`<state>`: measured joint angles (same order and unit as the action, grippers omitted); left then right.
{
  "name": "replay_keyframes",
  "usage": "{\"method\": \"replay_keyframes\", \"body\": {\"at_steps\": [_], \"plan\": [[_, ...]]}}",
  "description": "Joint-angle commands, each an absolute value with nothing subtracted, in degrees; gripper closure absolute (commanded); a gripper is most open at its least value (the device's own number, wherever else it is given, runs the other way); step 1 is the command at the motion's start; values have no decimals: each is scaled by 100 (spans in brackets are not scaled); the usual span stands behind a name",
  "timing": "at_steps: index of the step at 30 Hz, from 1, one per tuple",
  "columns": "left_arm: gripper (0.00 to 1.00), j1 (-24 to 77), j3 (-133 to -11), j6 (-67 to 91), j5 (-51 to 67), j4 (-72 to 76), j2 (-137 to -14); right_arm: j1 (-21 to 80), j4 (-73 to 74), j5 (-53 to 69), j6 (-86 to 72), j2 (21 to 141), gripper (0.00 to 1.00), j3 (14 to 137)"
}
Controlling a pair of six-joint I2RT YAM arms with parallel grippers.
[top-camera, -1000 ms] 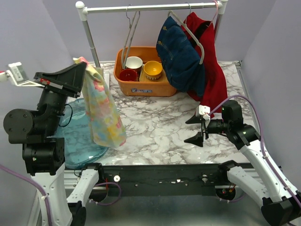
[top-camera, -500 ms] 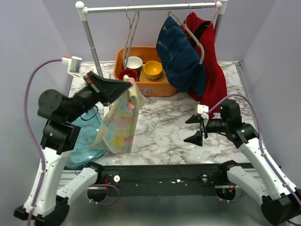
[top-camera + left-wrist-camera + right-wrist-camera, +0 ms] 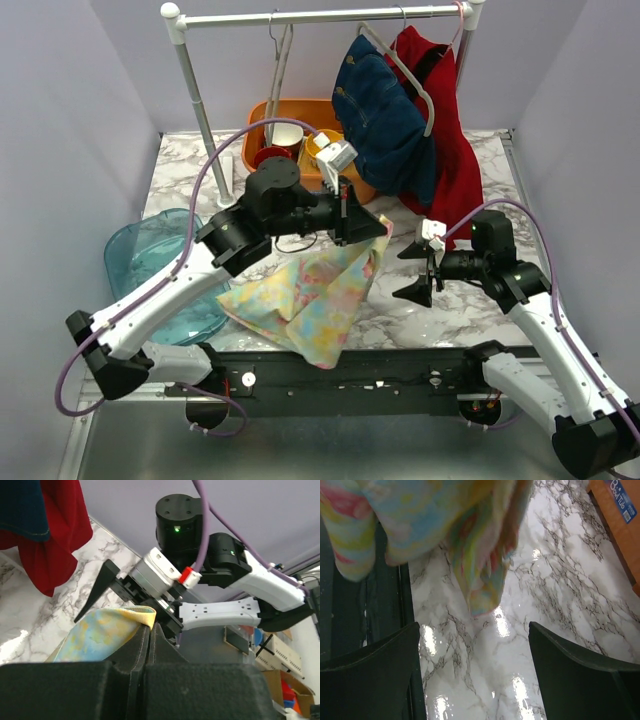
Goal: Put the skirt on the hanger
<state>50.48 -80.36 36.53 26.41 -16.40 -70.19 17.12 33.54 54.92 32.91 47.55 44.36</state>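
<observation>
The skirt is pastel yellow, blue and pink. My left gripper is shut on its top edge at mid-table, and the rest hangs in the air towards the table's front edge. In the left wrist view the shut gripper pinches the yellow hem. My right gripper is open and empty, just right of the held corner, pointing at it. In the right wrist view the skirt hangs ahead of the open gripper. An empty grey hanger hangs on the rail.
A second hanger carries a denim garment beside a red garment at the right of the rail. An orange bin with bowls sits behind my left arm. A teal basket stands at the left. The rack pole stands back left.
My left arm has swung from the far left across to mid-table with the skirt, whose lower part now hangs above the table. The right gripper has barely moved.
</observation>
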Motion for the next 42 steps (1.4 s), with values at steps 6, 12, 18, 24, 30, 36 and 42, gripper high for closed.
{"method": "replay_keyframes", "body": {"at_steps": [6,12,18,24,30,36,42], "plan": [[100,5221,-9588,3190,3014,-1538,-7822,1644,3252,5177,3244,4702,5,4500],[100,5238,-9160,2796,2726,-1862,-7472,1617,3155,4852,3243,4658,5,4500],[100,5229,-7456,2531,1356,-2547,-6356,1538,3612,4720,3778,4579,5,4579],[100,5177,-5223,3216,273,-2778,-5239,1538,4341,4772,4787,4859,5,4456],[100,5142,-3939,3814,44,-2418,-4755,1547,4588,4229,6141,5607,5,4124],[100,5098,-3595,3867,-404,-2355,-4553,1556,3693,3289,7371,5801,2,3438],[100,5089,-3446,3981,-878,-2540,-4351,1556,2734,2830,8357,6169,2,3006]]}}
